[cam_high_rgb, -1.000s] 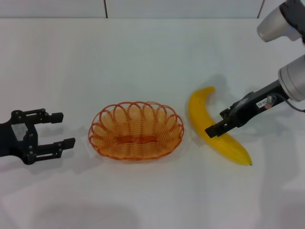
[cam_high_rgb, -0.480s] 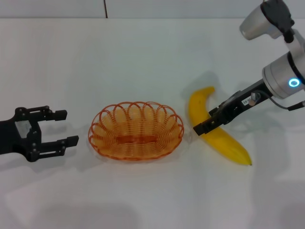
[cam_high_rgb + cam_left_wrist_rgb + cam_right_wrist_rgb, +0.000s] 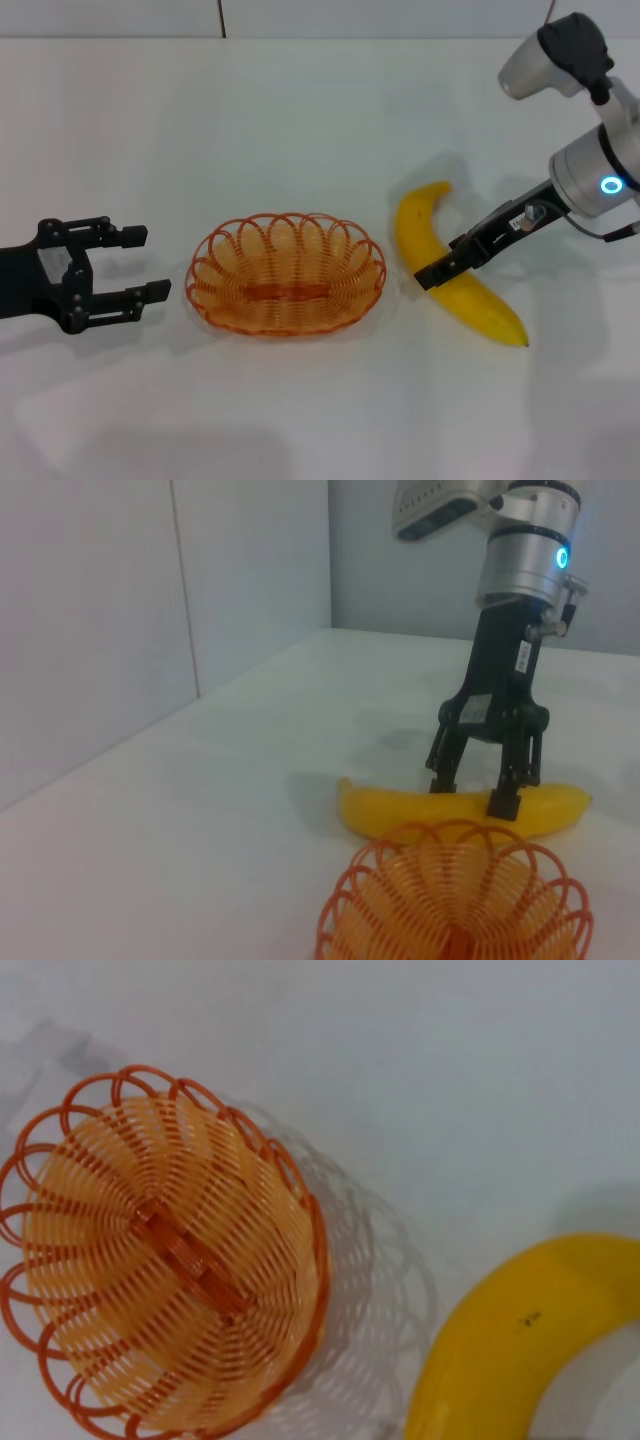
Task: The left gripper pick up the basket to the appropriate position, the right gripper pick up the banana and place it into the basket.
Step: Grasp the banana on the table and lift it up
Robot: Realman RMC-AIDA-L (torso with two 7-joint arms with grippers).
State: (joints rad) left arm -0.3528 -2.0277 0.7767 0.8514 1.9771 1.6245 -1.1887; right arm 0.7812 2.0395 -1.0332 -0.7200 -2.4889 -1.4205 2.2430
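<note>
Neither half of the job is looking finished: the basket [image 3: 286, 273] is sitting at the centre of the head view on the white counter [image 3: 300, 120], not lifted, and the banana [image 3: 455, 263] is lying just right of it, close beside its rim but apart from it. The left gripper [image 3: 140, 264] is hovering at the left edge of the frame, its two fingers spread wide and pointing at the basket, with a clear gap between fingertips and rim, so nothing is being held there. Over on the right, the right gripper [image 3: 437, 272] is reaching down onto the middle of the banana; in the left wrist view this gripper [image 3: 475, 794] is straddling the fruit, one finger on either side, jaws parted, tips right at the yellow skin, and I cannot say that it is squeezing yet. The banana is resting flat on the counter. As for contents, the basket is holding nothing at all: the right wrist view is looking straight into it and showing only bare orange wire and its little central bar. My read is that both the pick and the drop are remaining to be done.
</note>
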